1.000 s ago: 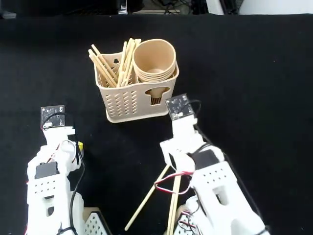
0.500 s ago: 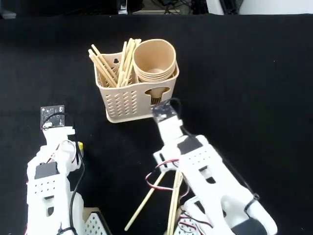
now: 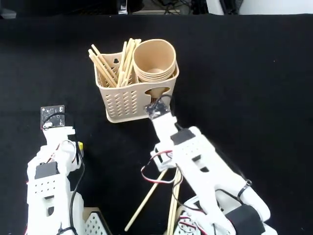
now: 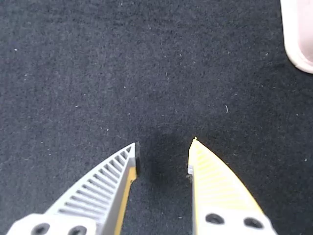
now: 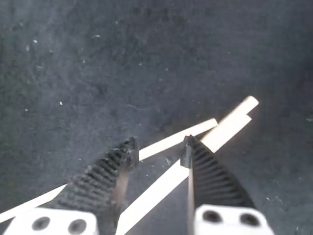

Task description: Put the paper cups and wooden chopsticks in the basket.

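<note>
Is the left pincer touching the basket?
Apart. The left wrist view shows bare black cloth between the left pincer and the basket.

Bright, even light from overhead in the high view; shadows soft and faint. Matte black cloth [image 3: 254,73] soaking up the light. White arm shells [image 3: 208,171] close to washed-out against it. Basket [image 3: 128,104] evenly lit, its holes dark. Left wrist view: diffuse dark patch on the cloth between the tips of the left gripper [image 4: 164,152]. Right wrist view dimmer, murky toward the corners; chopsticks [image 5: 166,143] glowing pale, duller close in by the right gripper [image 5: 159,149].
</note>
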Robot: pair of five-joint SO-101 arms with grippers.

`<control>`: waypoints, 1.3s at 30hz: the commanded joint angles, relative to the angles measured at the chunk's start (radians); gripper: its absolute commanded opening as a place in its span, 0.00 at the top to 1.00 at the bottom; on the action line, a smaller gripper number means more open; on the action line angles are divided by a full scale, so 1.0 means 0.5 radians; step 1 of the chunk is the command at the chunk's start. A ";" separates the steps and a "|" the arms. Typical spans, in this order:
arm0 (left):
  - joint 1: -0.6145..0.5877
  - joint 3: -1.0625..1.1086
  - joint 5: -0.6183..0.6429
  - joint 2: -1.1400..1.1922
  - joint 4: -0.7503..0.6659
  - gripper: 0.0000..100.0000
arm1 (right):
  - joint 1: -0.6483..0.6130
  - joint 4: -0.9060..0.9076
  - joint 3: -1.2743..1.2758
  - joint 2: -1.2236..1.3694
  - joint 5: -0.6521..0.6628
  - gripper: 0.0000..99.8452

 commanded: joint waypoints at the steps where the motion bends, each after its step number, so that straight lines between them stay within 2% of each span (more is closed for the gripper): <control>1: 0.026 -0.008 0.006 0.009 -0.037 0.81 | 0.052 0.138 -0.167 0.008 -0.009 0.84; 18: 0.026 -0.008 0.006 0.009 -0.037 0.81 | -0.003 0.077 -0.081 0.048 -0.009 0.84; 30: 0.026 -0.005 0.006 0.009 -0.037 0.81 | -0.077 -0.006 -0.321 0.551 -0.012 0.84; 39: 0.026 -0.005 0.006 0.009 -0.037 0.81 | -0.077 -0.114 -0.428 0.600 -0.025 0.84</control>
